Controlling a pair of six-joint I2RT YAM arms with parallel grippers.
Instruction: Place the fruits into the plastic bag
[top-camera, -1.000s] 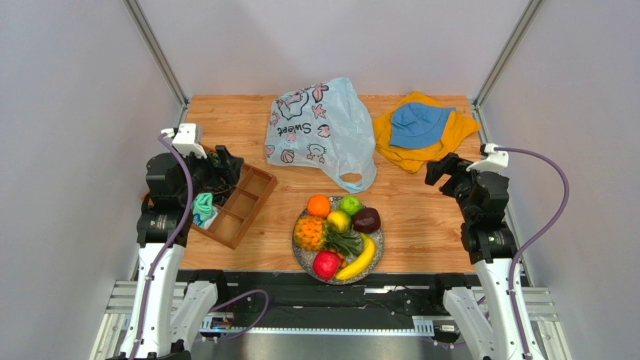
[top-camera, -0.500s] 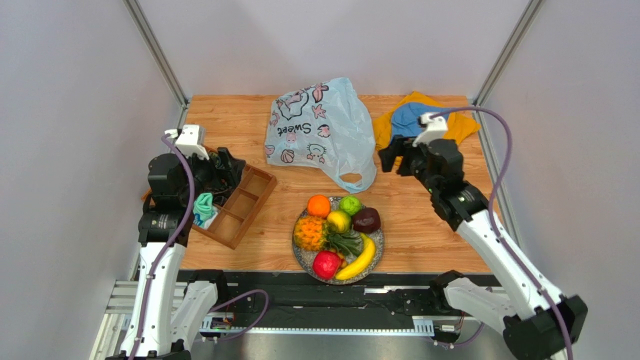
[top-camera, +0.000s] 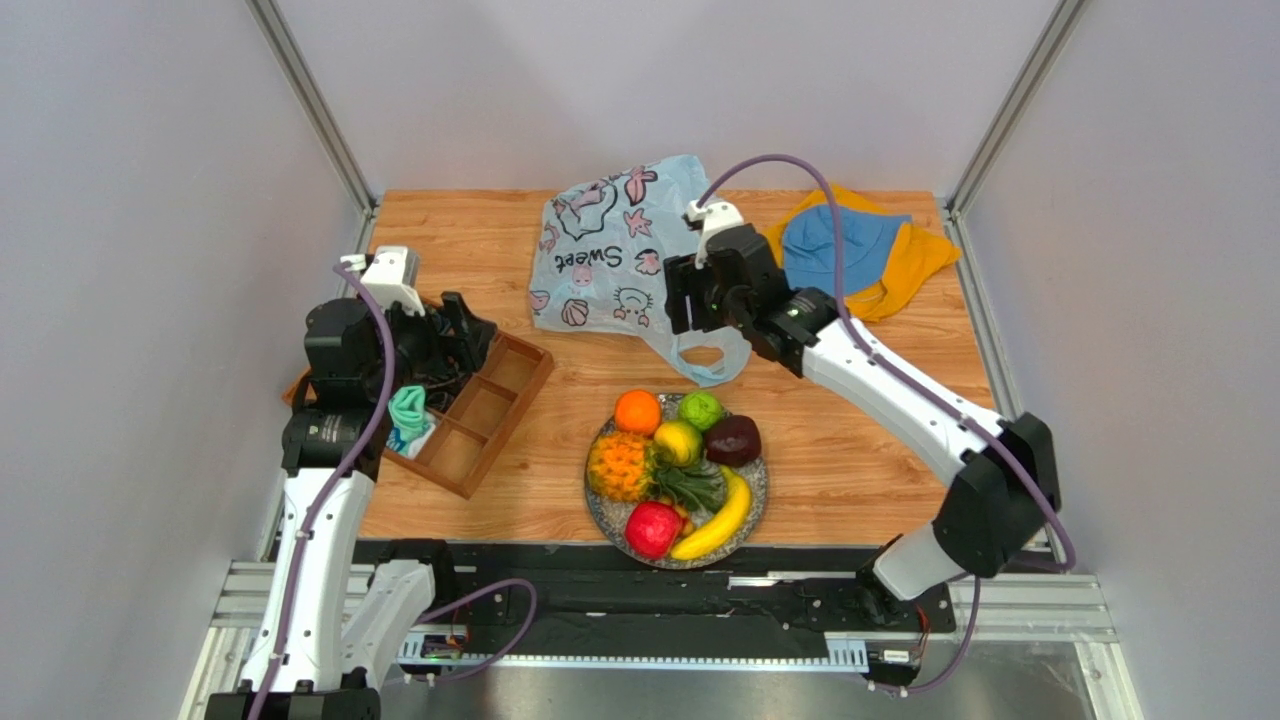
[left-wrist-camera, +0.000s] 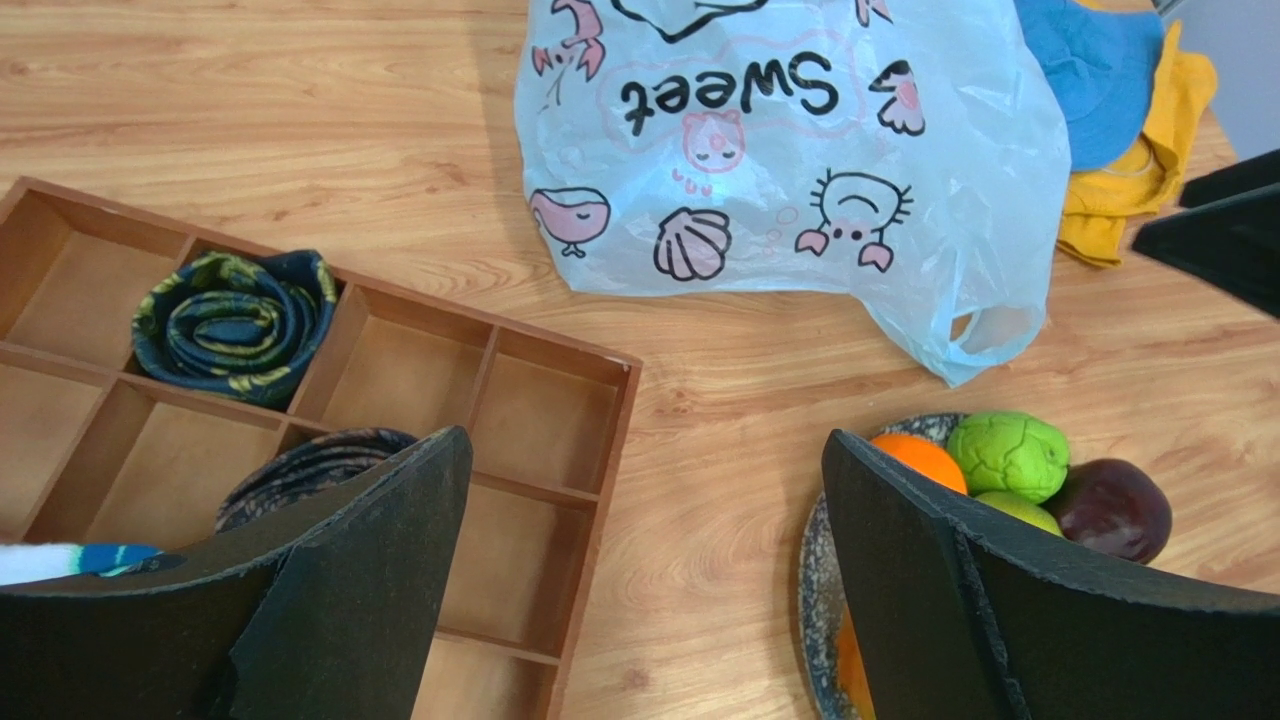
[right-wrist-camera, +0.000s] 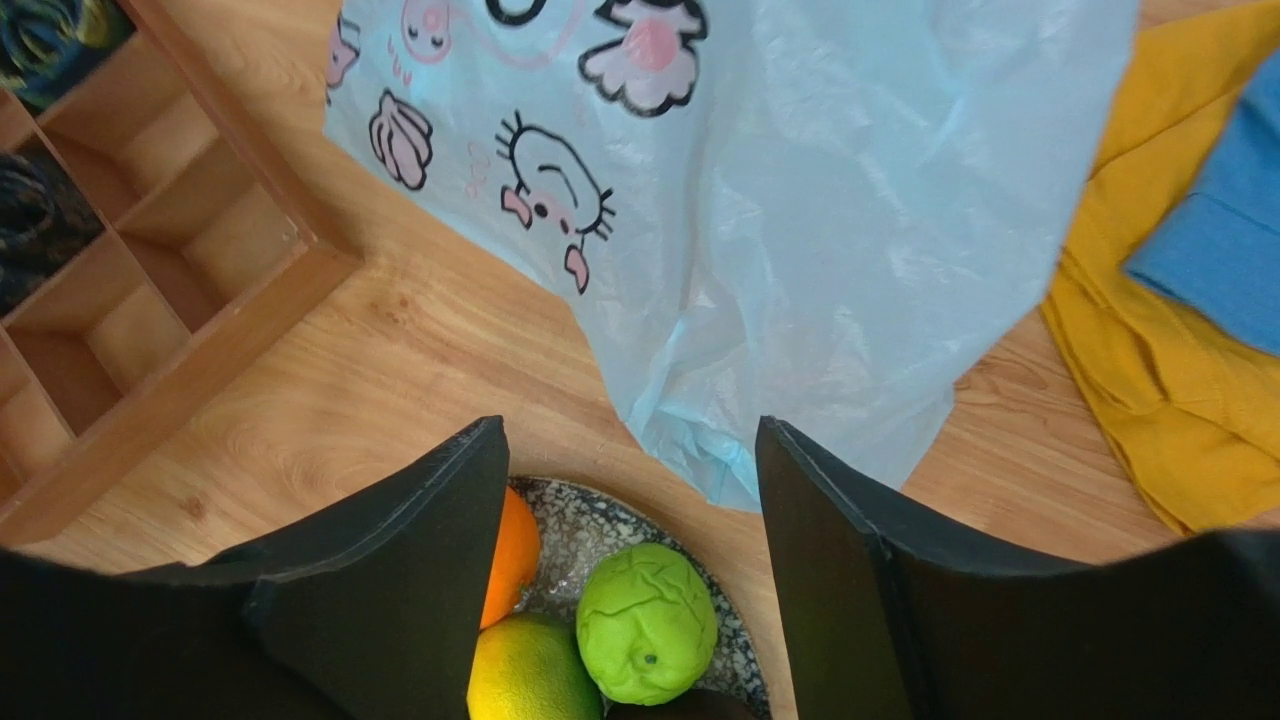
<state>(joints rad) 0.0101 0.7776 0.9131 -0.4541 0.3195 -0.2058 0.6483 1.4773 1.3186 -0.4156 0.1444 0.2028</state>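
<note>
**Fruits.** Seven fruits lie together on a speckled grey plate at the near middle of the bench.
- Far edge of the plate: orange and green apple, side by side.
- Just in front of them: yellow-green fruit, with the maroon fruit to its right.
- Left side: pineapple.
- Near edge: red apple, with the banana curving along the right rim.

No fruit is inside the bag, and neither claw touches any fruit.

**Plastic bag.** The light blue plastic bag lies flat on the far middle of the bench. Its handle loop points toward the plate and ends near the orange and green apple, without touching the plate.

**Right claw.** The right claw hangs over the right part of the bag, above the handle end. Its fingers are spread wide and grasp nothing. In the right wrist view, the gap of the claw frames the bag's lower edge, with the orange and green apple just below it.

**Left claw.** The left claw hangs over a wooden tray at the left of the bench, well apart from the fruits and the bag. Its fingers are spread and empty. The left wrist view shows the gap of the claw over the tray's right edge and bare bench.

**Surroundings.** The tray holds rolled socks. A blue hat lies on a yellow cloth at the far right, just beside the bag.
</note>
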